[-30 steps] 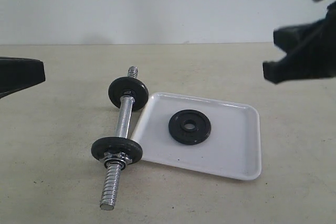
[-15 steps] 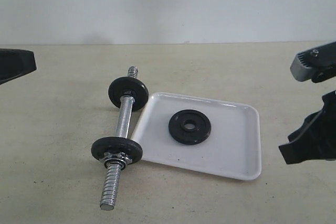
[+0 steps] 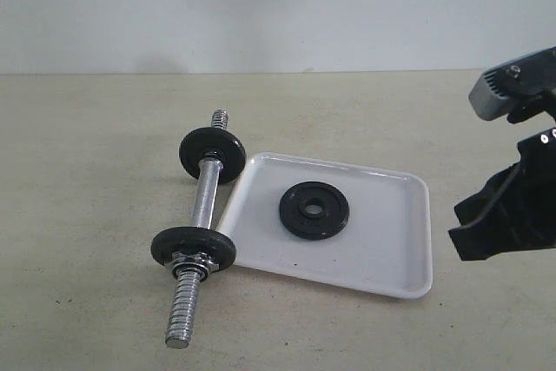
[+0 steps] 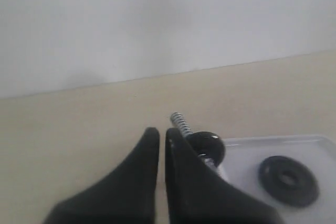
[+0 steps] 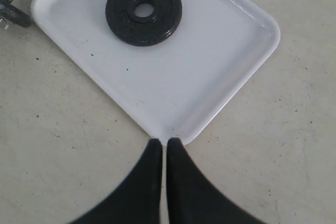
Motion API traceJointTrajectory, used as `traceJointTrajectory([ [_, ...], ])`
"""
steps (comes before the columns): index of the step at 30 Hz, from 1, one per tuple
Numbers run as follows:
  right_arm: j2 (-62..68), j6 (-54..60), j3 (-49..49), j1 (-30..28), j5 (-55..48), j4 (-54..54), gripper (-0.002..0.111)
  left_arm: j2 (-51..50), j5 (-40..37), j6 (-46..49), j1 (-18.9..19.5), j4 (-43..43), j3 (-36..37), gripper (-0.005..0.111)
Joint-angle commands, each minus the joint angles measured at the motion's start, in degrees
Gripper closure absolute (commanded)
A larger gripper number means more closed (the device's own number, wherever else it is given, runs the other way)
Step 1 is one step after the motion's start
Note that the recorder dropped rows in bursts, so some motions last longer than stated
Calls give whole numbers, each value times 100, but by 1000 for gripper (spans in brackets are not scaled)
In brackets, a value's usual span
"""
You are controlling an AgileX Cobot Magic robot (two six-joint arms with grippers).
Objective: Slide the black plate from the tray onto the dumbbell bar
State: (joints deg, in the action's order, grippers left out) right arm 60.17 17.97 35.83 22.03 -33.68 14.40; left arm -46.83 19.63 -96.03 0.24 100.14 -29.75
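Lying flat inside the tray (image 3: pixel 391 249) is the black plate (image 3: pixel 314 210). It is round and dark, with a hole in the middle, a raised ring around the hole and a thick edge. The tray is smooth white plastic with round corners and a low rim. It sits on the pale, speckled desk (image 3: pixel 87 215).

Just beside the tray's left edge lies the dumbbell bar (image 3: pixel 207 197), a thin shiny metal rod. Its ends have a bumpy screw thread and its middle is smooth. Two other black discs (image 3: pixel 193 248) sit on the bar, standing on edge.

The right pincer (image 5: pixel 163 142) is black with pointed tips pressed together on nothing. It hangs just off one corner of the tray. The left pincer (image 4: pixel 161 132) is black too, tips together and empty, on the bar's side of the tray.
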Motion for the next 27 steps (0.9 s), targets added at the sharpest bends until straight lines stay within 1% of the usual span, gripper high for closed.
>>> traceJointTrajectory([
  [1,0,87,45,-2,304,27,109,48,-146,1608,-24,-20,-150,103],
  [5,0,87,45,-2,404,27,109,48,-146,2504,-24,-20,-535,103],
  [7,0,87,45,-2,404,27,109,48,-146,2890,-24,-20,-860,103],
  [10,0,87,45,-2,404,27,109,48,-539,3360,-24,-20,-1319,103],
  [14,0,87,45,-2,404,27,109,48,-1731,4090,-24,-20,-1808,103],
  [16,0,87,45,-2,404,27,109,48,-2520,4517,-24,-20,-1961,103],
  [17,0,87,45,-2,404,27,109,48,-2894,4587,-24,-20,-1993,103],
  [18,0,87,45,-2,404,27,109,48,-3481,4523,-24,-20,-2020,103],
  [19,0,87,45,-2,404,27,109,48,-3898,4403,-24,-37,-2033,103],
  [20,0,87,45,-2,404,27,109,48,-4312,4274,-24,-309,-2033,103],
  [21,0,105,45,-2,402,27,109,48,-4891,4208,-24,-743,-2033,103],
  [24,0,103,45,-2,389,30,109,-19,-6182,4404,-24,-2206,-2033,103],
  [25,-10,103,45,-2,389,30,109,-30,-6518,4435,-24,-2658,-2033,103],
  [27,-10,103,45,-2,368,30,109,-53,-6925,4559,-24,-3968,-2000,103],
])
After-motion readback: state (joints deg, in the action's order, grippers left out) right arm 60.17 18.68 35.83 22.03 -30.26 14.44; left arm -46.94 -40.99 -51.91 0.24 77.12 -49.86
